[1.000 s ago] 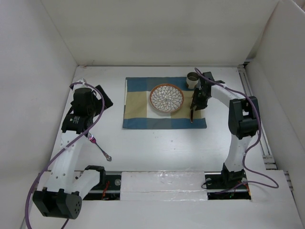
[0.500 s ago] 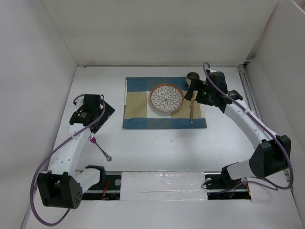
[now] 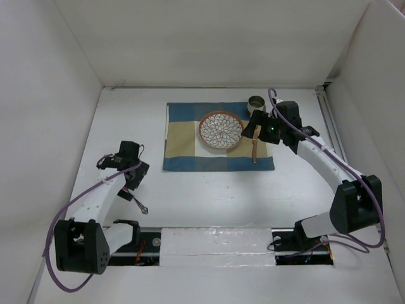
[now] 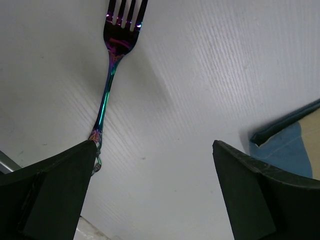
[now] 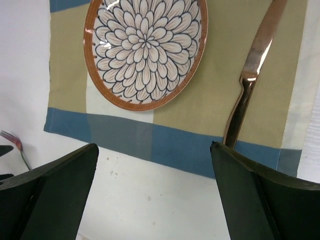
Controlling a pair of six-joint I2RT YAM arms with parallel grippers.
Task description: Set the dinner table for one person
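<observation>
Top external, one plate (image 3: 221, 130), knife (image 3: 255, 144), cup (image 3: 255, 102), fork (image 4: 120, 42) each, left hand (image 4: 155, 195) released, right hand (image 5: 152, 195) released

In the left wrist view, the shiny rainbow metal fork (image 4: 107, 87) has its prong tips cut off by the top edge. Its handle end goes behind the dark left finger (image 4: 55, 190). Only a corner of the blue-and-tan checked cloth mat (image 4: 290, 145) shows at the right edge.

From above, the left gripper (image 3: 133, 183) covers part of the fork.

In the right wrist view, the round flower-patterned plate with an orange rim (image 5: 145, 50) and the copper-coloured metal knife (image 5: 250, 75) are cut off at the top.
</observation>
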